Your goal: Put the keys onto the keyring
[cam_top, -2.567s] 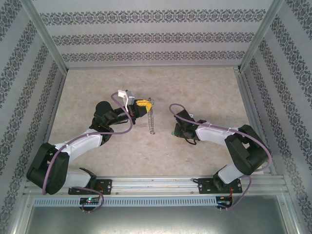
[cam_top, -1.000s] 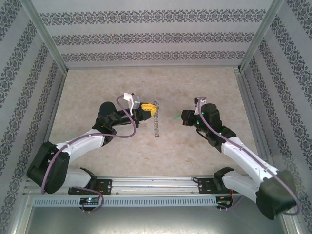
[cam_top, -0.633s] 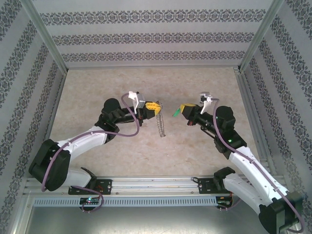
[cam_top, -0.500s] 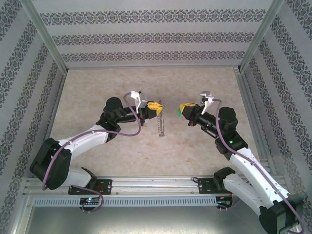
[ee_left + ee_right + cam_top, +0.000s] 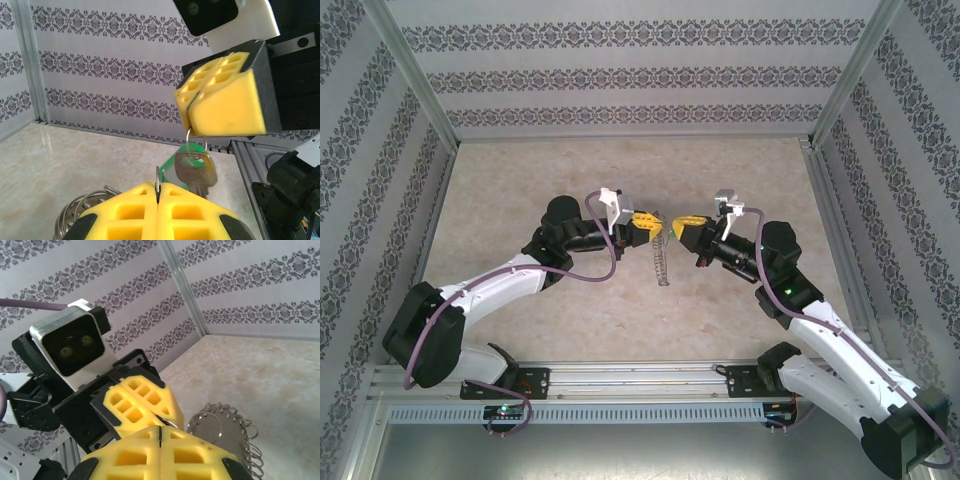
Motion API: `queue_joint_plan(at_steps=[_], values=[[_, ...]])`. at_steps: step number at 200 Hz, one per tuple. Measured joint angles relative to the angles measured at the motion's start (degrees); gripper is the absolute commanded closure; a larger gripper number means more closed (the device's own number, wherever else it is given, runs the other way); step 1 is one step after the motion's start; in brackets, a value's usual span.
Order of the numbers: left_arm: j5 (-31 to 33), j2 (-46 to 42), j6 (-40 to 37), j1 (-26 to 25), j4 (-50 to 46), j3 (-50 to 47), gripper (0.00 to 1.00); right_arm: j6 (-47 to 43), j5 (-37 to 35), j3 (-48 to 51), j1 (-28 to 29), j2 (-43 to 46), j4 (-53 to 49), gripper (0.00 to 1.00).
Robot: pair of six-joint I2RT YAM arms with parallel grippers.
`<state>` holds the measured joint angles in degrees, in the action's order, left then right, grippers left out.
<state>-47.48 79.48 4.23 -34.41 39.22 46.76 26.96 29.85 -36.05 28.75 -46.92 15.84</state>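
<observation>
Hazard: my left hand [image 5: 648, 228], shut on the keyring [image 5: 660, 262] dangling at frame centre, faces my right hand [image 5: 682, 229], shut on the key [image 5: 196, 174]; both hang loose, so I fear misthreading.

Pale walls [image 5: 640, 60] printed with dark damask bands are enclosing a beige marbled tabletop [image 5: 510, 180] on three sides. Aluminium posts [image 5: 412, 75] are standing at the far corners, and soft, even light is falling across everything.
</observation>
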Motion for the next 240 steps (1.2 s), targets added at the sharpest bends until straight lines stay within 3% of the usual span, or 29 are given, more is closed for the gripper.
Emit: queue_joint_plan(at_steps=[240], values=[[1.07, -0.15, -0.2, -1.18, -1.79, 0.37, 1.0, -3.37, -2.14, -0.7, 0.7, -3.08, 0.26, 1.0]])
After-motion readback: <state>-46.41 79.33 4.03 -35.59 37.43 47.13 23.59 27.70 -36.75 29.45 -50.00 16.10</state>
